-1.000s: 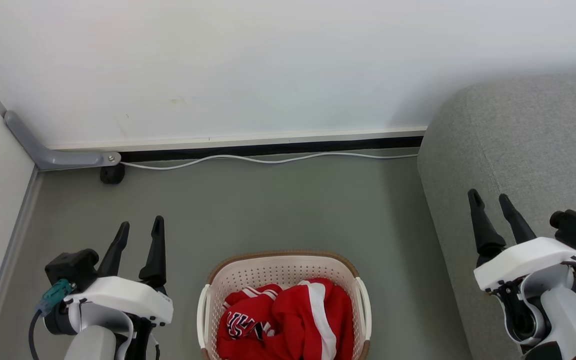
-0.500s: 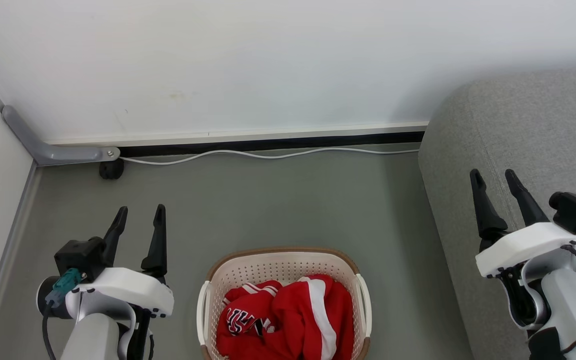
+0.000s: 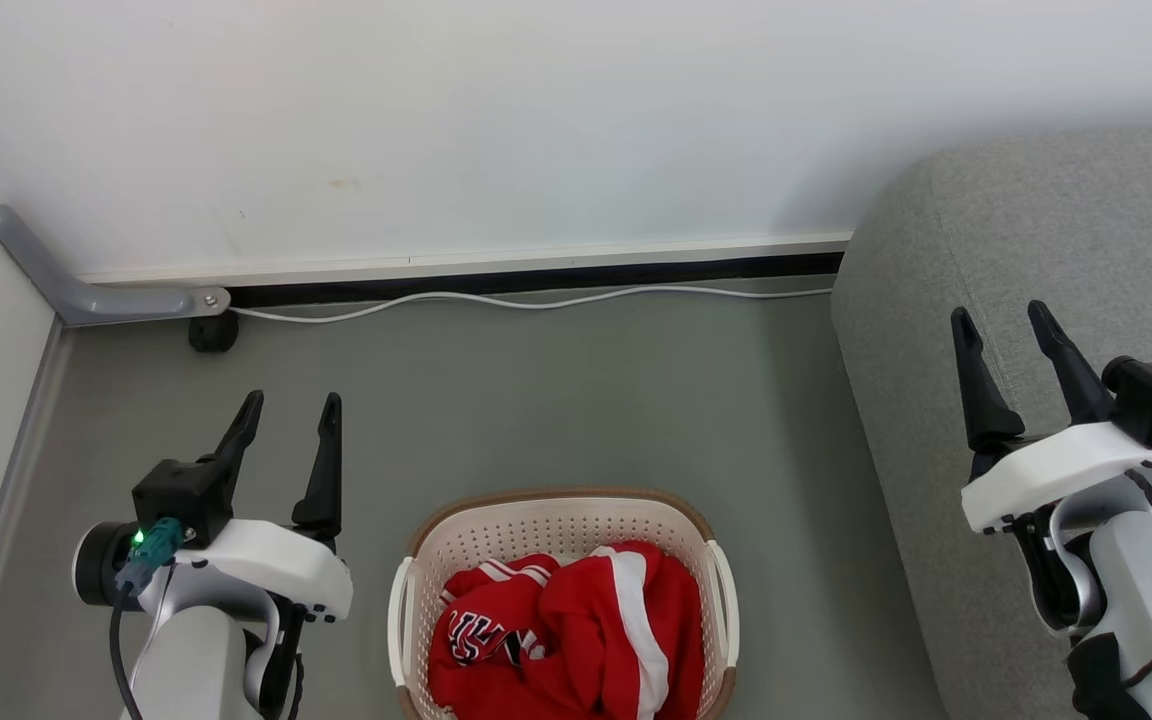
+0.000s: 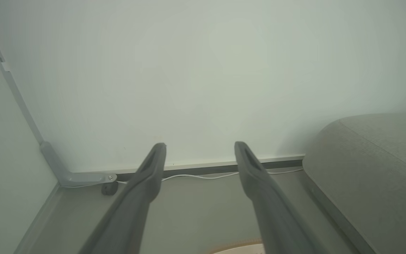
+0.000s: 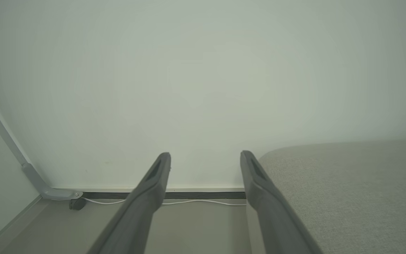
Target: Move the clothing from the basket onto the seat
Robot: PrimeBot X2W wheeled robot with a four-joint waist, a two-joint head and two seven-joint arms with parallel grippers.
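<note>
Both arms have pushed on away from the robot. The left gripper (image 3: 293, 400) now reaches further beyond the far rim of the basket (image 3: 556, 495), and the right gripper (image 3: 1000, 312) further still. The head camera has shifted slightly too.

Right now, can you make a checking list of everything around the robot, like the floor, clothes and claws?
Surface: grey floor.
Job's things: red clothing heaped in the cream basket; grey seat at right, no clothing seen on it.
Clutter: small black knob at the wall foot.
Grippers: left gripper open, empty; right gripper open, empty, by the seat.
Cables: white cable along the skirting.
Surroundings: white wall, grey corner bracket.
</note>
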